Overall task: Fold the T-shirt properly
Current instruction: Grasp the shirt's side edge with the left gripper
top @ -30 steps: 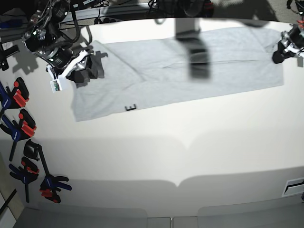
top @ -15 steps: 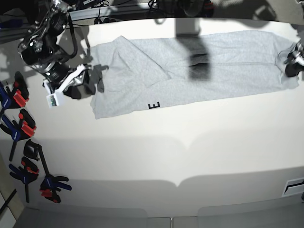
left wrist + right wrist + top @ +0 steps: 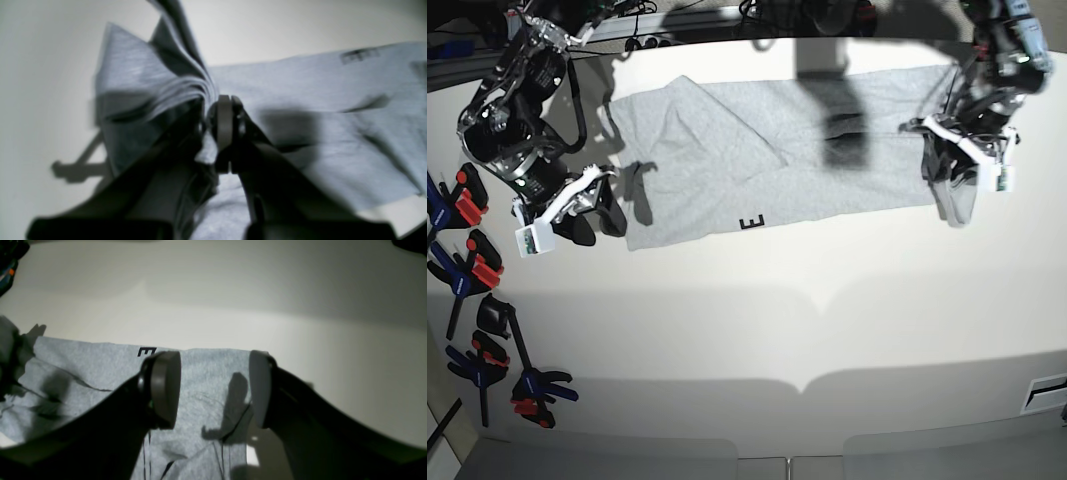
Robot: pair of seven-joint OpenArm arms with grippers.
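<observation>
Two grippers, two very different states: my left gripper [image 3: 224,133] has its pads pressed together on a bunched edge of the T-shirt [image 3: 797,150], several layers of grey cloth fanning up out of the pinch, while my right gripper [image 3: 213,390] stands with its pads well apart and nothing between them, poised over the opposite end of the cloth where a black letter [image 3: 146,351] sits near the hem. From the base view, the shirt lies as a long grey band across the far half of the white table [image 3: 777,330], already doubled lengthwise judging by the diagonal flap lying on top near my right arm's end. The end held by my left gripper is lifted and drooping in a clump off the table. I judge the job roughly half done: the long folds look in, but the band has yet to be brought end over end and flattened. Wrinkles show near the right gripper and will want smoothing. Some clamps [image 3: 472,270] lie along the table edge, well apart from the cloth.
</observation>
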